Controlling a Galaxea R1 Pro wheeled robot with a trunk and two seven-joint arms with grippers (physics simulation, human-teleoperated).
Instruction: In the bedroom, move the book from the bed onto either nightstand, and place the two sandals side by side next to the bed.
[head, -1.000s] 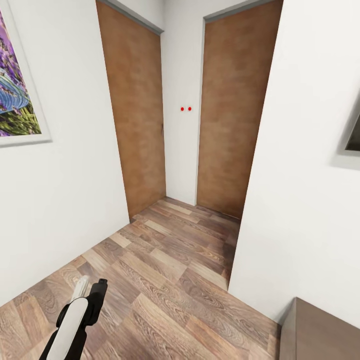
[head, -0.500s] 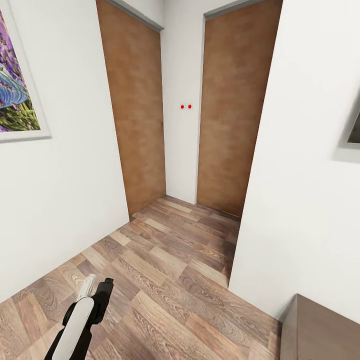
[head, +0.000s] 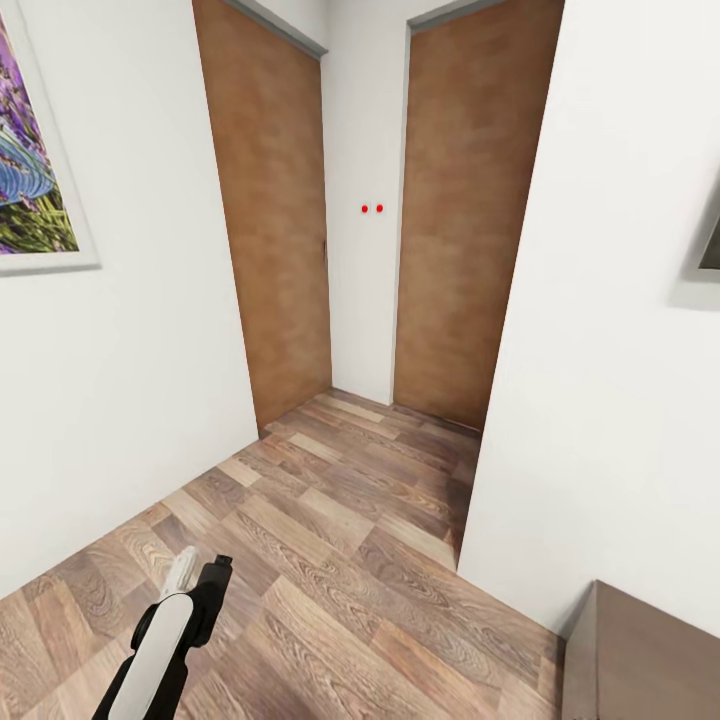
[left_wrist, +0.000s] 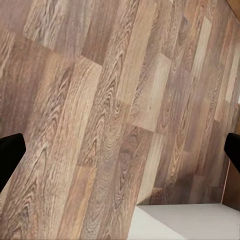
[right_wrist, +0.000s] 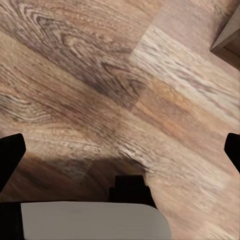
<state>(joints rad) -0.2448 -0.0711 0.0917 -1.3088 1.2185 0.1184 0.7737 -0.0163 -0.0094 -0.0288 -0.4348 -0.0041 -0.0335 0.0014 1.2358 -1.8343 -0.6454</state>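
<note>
I face two brown doors (head: 275, 210) across the wood-plank floor (head: 340, 540), with the lavender picture (head: 30, 180) on the wall at left. My left end effector (left_wrist: 120, 150) and right end effector (right_wrist: 120, 150) both hang wide apart, empty, above the planks.

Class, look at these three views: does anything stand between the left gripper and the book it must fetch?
That cannot be judged here. The left gripper hangs open over bare wood floor. Ahead stand two closed brown doors and white walls; a lavender picture hangs on one.
</note>
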